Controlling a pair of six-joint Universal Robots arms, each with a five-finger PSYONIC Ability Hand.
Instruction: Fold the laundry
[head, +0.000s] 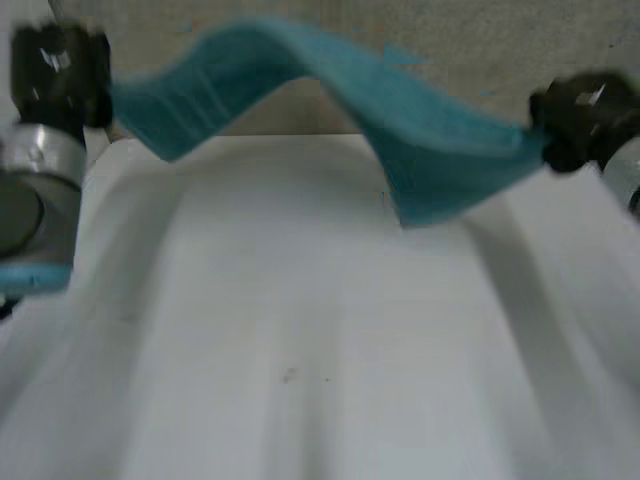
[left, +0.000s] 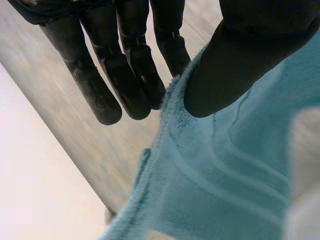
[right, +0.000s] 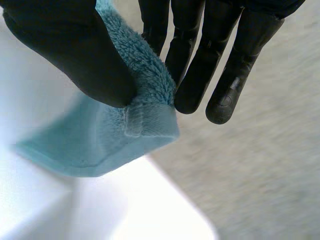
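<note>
**Head view:** a fluffy teal terry towel (head: 400, 120) is hanging in the air above the white desk (head: 300, 330), billowing upward between the left hand (head: 60, 65) and the right hand (head: 585, 120).

**Left wrist view:** the thumb is pinching the towel's edge against the straight fingers (left: 125, 75).

**Right wrist view:** the thumb and fingers (right: 200, 65) are pinching a hemmed corner, which is protruding just past the thumb.

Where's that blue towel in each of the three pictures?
Head view: towel stretched in the air between left hand and right hand.
Left wrist view: towel edge pinched under the left hand's thumb.
Right wrist view: towel corner pinched under the right hand's thumb.
Shared landmark: the white table.
</note>
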